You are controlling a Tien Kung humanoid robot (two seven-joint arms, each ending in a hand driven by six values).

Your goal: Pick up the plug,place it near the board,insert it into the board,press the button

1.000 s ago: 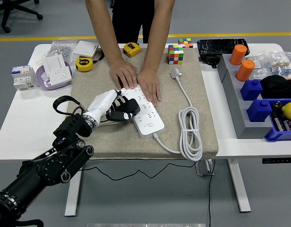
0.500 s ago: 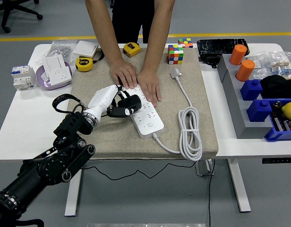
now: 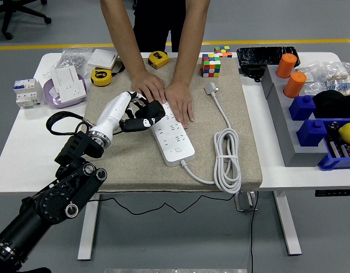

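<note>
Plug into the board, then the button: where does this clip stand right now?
Pickup looks done: the left hand grips the black plug at the white power strip, which a person's hands hold at its far end. Placing or inserting is in hand; seating cannot be confirmed. The button is not yet pressed.

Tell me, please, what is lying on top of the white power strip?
A person's two hands press flat on the far end of the power strip. The robot's left hand holds a black plug over its left edge. The sockets beneath them are covered.
</note>
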